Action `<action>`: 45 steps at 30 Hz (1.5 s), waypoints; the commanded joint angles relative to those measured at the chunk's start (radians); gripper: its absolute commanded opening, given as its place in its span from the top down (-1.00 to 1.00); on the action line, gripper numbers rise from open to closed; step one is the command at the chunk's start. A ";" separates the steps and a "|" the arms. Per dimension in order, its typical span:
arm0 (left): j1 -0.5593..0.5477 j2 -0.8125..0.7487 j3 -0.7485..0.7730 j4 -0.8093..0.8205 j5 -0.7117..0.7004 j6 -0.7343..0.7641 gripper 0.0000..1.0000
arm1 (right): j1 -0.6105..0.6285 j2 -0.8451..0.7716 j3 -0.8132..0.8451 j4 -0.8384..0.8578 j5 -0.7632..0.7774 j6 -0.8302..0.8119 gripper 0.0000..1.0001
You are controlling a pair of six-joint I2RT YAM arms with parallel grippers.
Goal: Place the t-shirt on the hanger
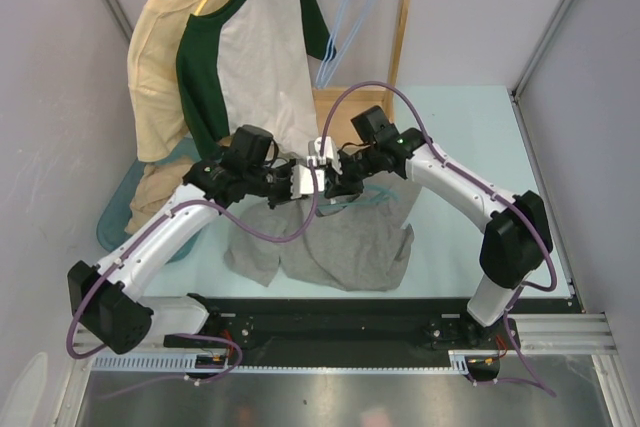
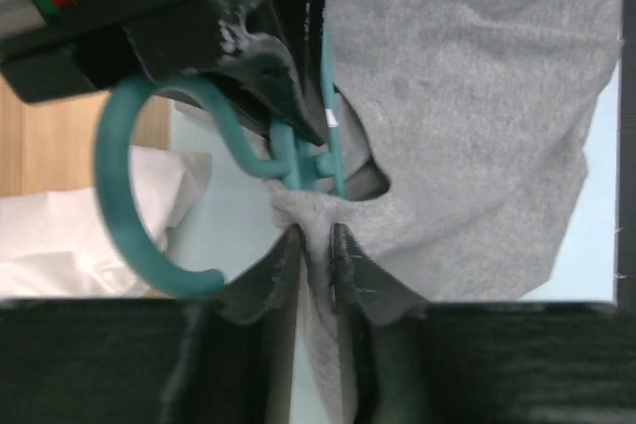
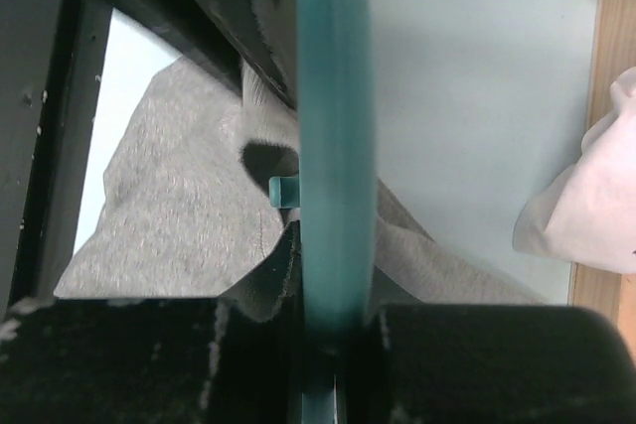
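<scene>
I brace the hanger (image 2: 109, 186) and gather the collar at its neck.
My right gripper (image 3: 333, 345) clamps the hanger so it cannot swing. My left gripper (image 2: 316, 245) pinches the t-shirt (image 2: 477, 126) collar just below the hanger's hook, and the rest drapes beneath.

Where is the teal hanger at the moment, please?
In the top view the hanger sits centrally, held by the right gripper, its neck at the collar of the t-shirt beside the left gripper.

White arms (image 1: 165, 232), black joints (image 1: 515, 237), purple cables (image 1: 372, 85).
</scene>
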 commanded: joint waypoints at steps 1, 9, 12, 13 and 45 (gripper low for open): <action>0.077 -0.041 -0.027 -0.036 0.116 0.015 0.35 | -0.025 -0.006 0.055 0.112 -0.077 0.049 1.00; 0.240 -0.084 -0.067 0.001 0.173 0.112 -0.33 | -0.017 -0.005 0.063 0.122 -0.155 0.053 1.00; 0.235 -0.066 -0.069 0.012 0.190 0.135 -0.35 | -0.002 -0.002 0.068 0.122 -0.158 0.055 1.00; 0.226 -0.053 -0.068 0.007 0.193 0.151 -0.35 | 0.001 0.000 0.069 0.126 -0.157 0.061 1.00; 0.051 -0.151 -0.198 0.068 0.155 0.110 0.99 | -0.120 -0.145 -0.269 0.304 0.286 1.018 -0.88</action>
